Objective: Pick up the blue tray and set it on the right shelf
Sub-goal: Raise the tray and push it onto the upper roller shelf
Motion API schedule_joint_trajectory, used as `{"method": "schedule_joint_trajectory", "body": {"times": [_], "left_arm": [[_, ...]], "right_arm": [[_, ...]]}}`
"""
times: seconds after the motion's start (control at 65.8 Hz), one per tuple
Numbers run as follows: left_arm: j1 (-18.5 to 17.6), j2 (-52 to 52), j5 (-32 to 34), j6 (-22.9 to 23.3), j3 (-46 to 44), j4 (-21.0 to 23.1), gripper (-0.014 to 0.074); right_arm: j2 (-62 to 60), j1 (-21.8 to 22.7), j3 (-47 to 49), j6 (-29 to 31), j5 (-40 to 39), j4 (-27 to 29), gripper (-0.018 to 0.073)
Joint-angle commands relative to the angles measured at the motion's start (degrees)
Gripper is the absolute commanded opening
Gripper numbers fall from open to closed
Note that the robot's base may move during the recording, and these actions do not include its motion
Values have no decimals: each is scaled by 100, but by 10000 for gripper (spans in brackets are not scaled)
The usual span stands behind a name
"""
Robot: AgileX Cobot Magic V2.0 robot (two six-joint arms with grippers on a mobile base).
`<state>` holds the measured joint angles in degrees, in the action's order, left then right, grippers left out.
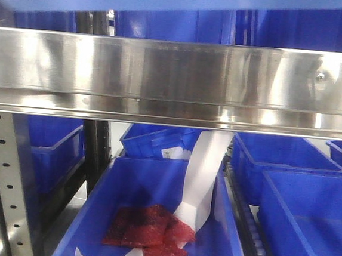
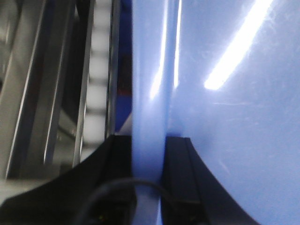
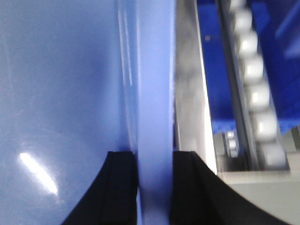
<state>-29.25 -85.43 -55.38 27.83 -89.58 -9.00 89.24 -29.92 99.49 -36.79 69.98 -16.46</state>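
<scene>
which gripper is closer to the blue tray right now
Neither, both are on it. The left gripper is shut on the rim of the blue tray at one side. The right gripper is shut on the rim at the opposite side.

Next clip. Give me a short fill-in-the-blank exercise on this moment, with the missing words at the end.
1. The left gripper and the right gripper are each ____ on the rim of the blue tray.
2. In the front view, the tray shows ____ the steel front rail of the right shelf.
3. The dark-blue bin below that rail holds ____ packets and a white strip.
Missing words: shut; above; red.
</scene>
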Motion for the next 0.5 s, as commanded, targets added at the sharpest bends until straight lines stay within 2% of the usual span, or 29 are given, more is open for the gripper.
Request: {"method": "schedule_joint_trajectory", "body": {"times": [0.0,0.274,0.486], "left_arm": [[57,-149,1119,1,-545,538,1],[412,-838,2013,-2,-944,512,1],[468,-1154,2103,-2,-944,457,1]], "right_arm": [[230,89,626,108,-779,523,202],[1028,502,1267,136,-1109,523,202],[1264,551,1267,136,-1467,523,202]]}}
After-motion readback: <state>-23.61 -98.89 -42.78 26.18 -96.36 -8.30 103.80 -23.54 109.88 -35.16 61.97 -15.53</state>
